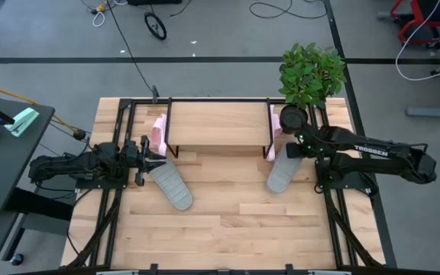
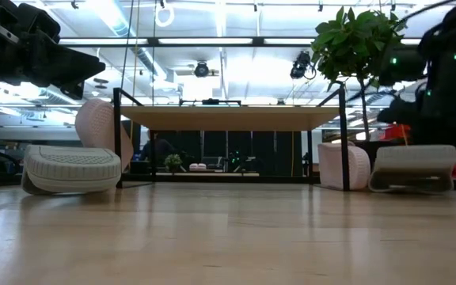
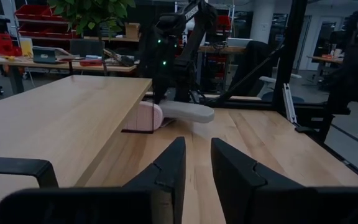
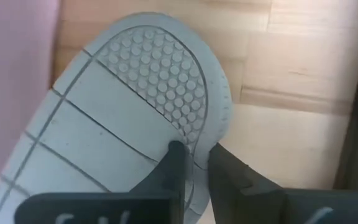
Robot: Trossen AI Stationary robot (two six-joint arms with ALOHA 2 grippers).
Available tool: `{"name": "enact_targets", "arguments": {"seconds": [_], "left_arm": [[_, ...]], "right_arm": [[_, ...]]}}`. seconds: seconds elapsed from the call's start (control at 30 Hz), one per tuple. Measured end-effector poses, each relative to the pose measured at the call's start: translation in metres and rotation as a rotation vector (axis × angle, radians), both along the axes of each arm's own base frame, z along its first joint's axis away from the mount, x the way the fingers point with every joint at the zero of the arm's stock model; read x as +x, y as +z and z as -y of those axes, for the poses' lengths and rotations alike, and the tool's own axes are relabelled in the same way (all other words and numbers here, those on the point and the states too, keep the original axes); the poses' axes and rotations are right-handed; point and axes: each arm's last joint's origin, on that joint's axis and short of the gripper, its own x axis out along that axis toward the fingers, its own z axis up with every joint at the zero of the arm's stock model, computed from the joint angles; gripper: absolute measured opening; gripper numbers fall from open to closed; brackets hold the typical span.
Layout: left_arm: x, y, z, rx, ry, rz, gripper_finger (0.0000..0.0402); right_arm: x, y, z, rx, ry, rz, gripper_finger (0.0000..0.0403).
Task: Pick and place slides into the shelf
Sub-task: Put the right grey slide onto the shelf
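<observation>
The shelf (image 1: pixel 216 126) stands at the table's far middle. A pink slide stands at each of its ends: one (image 2: pixel 101 131) by the left legs, one (image 2: pixel 343 166) by the right legs. One grey slide (image 1: pixel 172 186) lies on the table near the left end, just in front of my left gripper (image 1: pixel 147 156). That gripper points level and is slightly open, with nothing in it (image 3: pixel 197 165). The other grey slide (image 1: pixel 283 172) lies sole up near the shelf's right end. My right gripper (image 1: pixel 292 151) is shut on its far end. My right gripper pinches the grey slide's sole rim (image 4: pixel 197 146) at its rounded, dotted end between its two fingers. One finger (image 4: pixel 176 158) is over the treaded face and the other is outside the edge. The fingers come steeply from above. The slide lies sole up and about level; whether it is clear of the table I cannot tell.
A potted plant (image 1: pixel 312 72) stands at the table's far right corner, right behind my right arm. The near half of the tabletop (image 1: pixel 228 229) is bare wood. Black rails (image 1: pixel 113 198) run along both table sides.
</observation>
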Motion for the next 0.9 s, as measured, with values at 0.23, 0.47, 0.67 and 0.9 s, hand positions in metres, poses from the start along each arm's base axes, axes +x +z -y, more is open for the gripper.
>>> {"name": "enact_targets", "arguments": {"seconds": [0.23,0.47,0.67,0.9], "left_arm": [[0.000,0.000,0.000,0.000,0.000,-0.001,0.0088],[0.000,0.000,0.000,0.000,0.000,-0.003,0.0084],[0.000,0.000,0.000,0.000,0.000,-0.003,0.0082],[0.000,0.000,0.000,-0.001,0.000,-0.005,0.0091]], "right_arm": [[0.010,0.031,-0.011,-0.002,0.045,0.026,0.0042],[0.013,0.071,-0.029,0.016,0.120,0.000,0.0033],[0.009,0.110,-0.050,0.019,0.182,-0.008,0.0030],[0.010,0.157,-0.076,-0.019,0.278,0.149,0.0030]]}}
